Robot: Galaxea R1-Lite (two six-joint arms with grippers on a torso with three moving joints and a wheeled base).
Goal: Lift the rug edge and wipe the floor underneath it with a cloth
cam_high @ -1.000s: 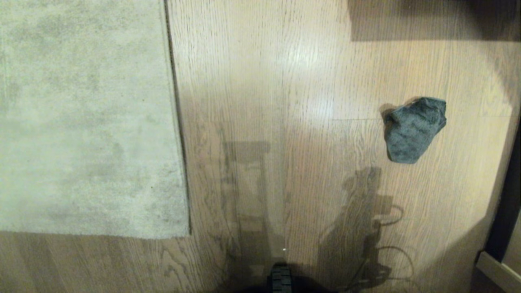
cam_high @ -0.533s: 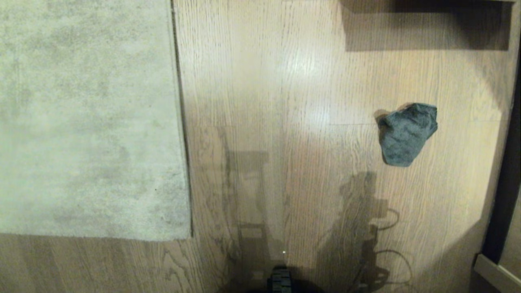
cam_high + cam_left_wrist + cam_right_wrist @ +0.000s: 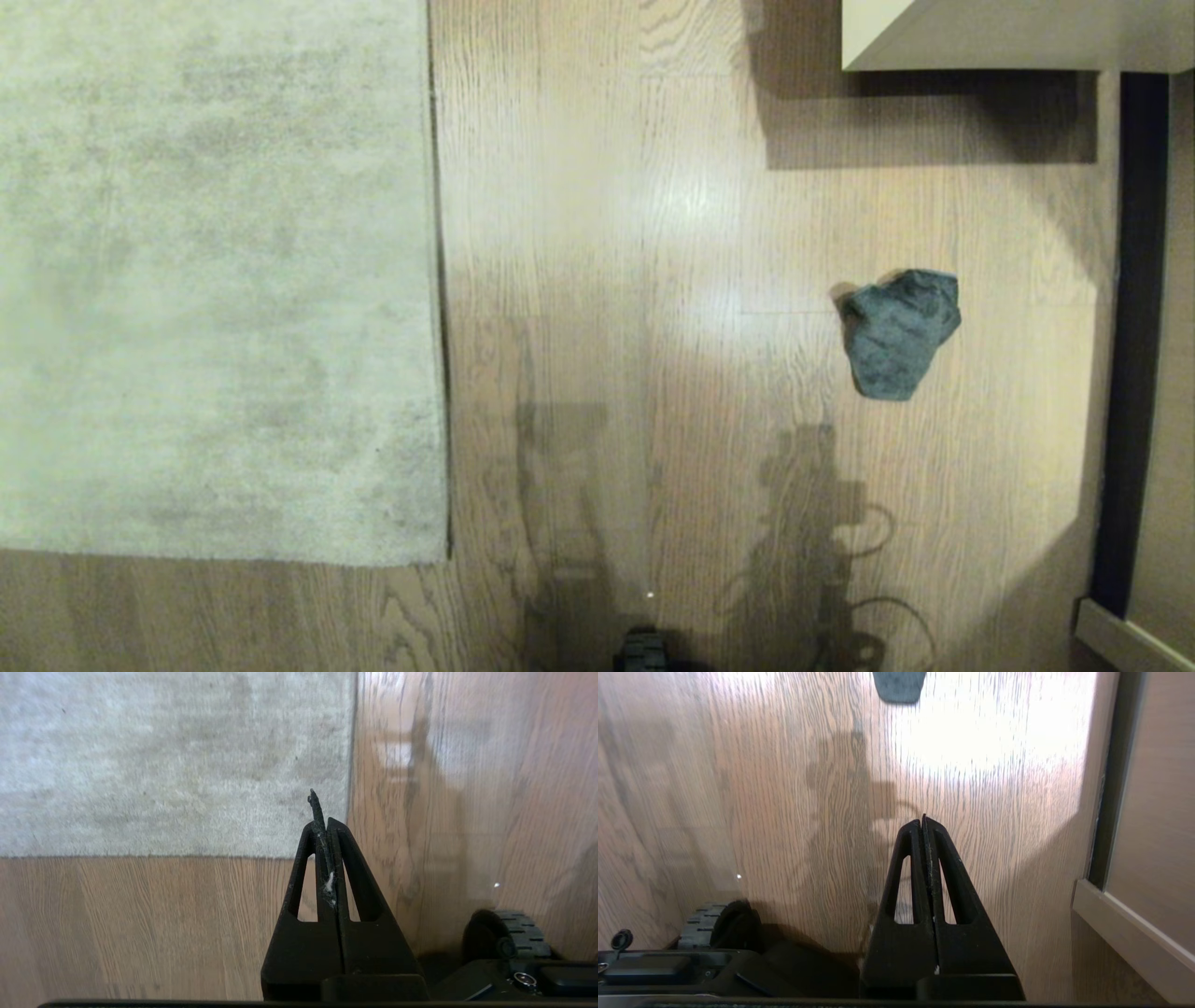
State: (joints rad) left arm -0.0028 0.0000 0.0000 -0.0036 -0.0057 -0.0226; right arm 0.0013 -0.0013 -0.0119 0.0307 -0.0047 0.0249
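The left gripper point(image 3: 324, 821) is clenched on nothing, hanging above the near right corner of the rug point(image 3: 177, 765). The right gripper point(image 3: 923, 822) is likewise clenched and empty, over bare floor point(image 3: 784, 788). Neither arm shows in the head view.

The cloth point(image 3: 896, 341) lies far ahead of the right gripper, well apart from it, on the right side of the floor point(image 3: 607, 233); the right arm is plainly the nearer one. It is a small crumpled dark grey rag, its long axis running near to far.

The rug edge point(image 3: 437, 280) runs straight, near to far, on the left, lying flat; the rug is pale and mottled.
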